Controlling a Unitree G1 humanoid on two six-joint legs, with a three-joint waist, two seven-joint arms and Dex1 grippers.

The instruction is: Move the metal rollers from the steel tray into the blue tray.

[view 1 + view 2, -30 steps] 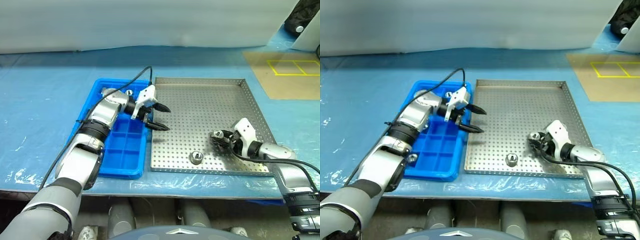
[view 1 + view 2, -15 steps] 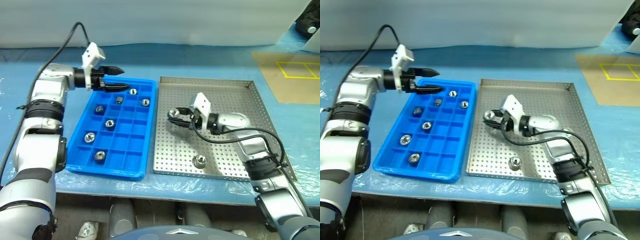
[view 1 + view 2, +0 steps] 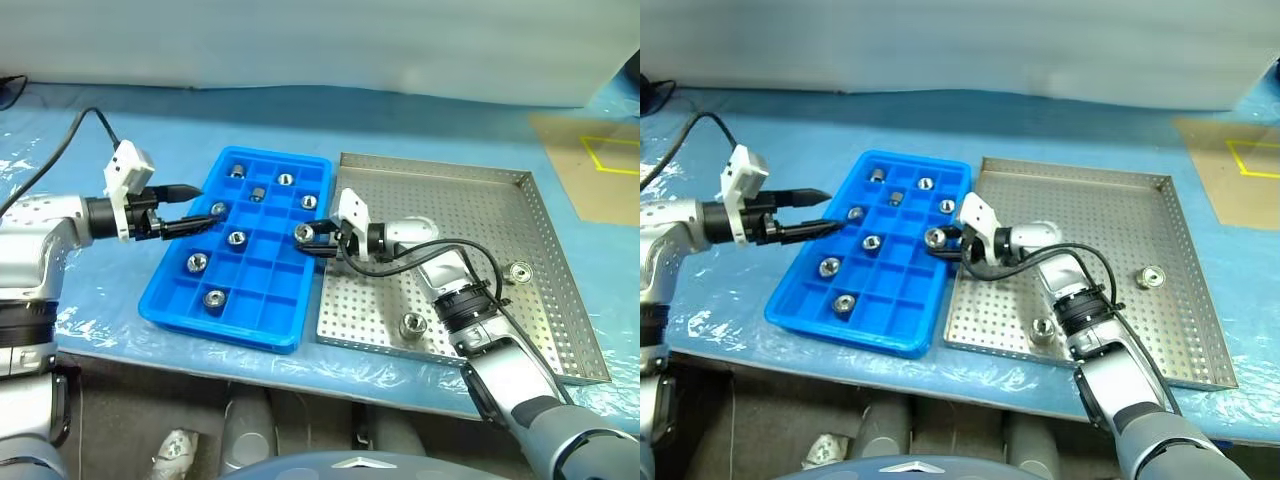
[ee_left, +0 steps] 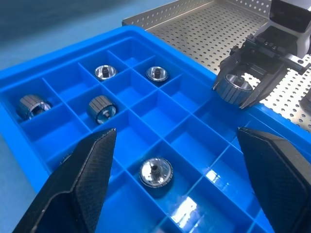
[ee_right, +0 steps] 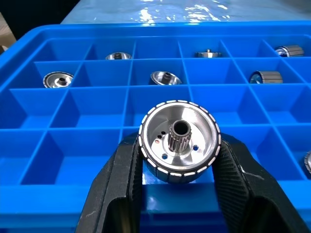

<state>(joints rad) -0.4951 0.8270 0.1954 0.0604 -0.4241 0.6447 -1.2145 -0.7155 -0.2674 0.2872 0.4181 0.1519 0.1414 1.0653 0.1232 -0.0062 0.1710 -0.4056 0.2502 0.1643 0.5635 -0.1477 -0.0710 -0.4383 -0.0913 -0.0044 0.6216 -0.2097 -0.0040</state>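
1. Worktop [image 3: 120, 330], near edge: covered in pale blue film and carrying both trays side by side, so the transfer is a short sideways carry.
2. Steel tray [image 3: 560, 330]: two rollers are left in it, one near the front rim [image 3: 411, 323] and one toward the right rim [image 3: 519, 270]. Both sit well apart and upright, so each should be an easy single pick.
3. Right end effector [image 3: 306, 235]: pinches a roller [image 5: 180, 141] across its ribbed outer face, bore facing the wrist camera. It hangs right at the blue tray's steel-side wall. My read is that it is lining up over an empty cell before release.
4. Blue tray [image 3: 225, 325]: gridded cells, one roller per cell. Eight are already seated, e.g. at [image 3: 214, 299] and [image 3: 197, 262], mostly in the middle and far rows. The near and middle cells by the steel side look free.
5. Left end effector [image 3: 203, 203]: fingers spread, empty, over the tray's outer edge. It is parked clear of the right arm's drop zone.
6. Risk: a drop onto a divider could tip the roller into a neighbouring cell.
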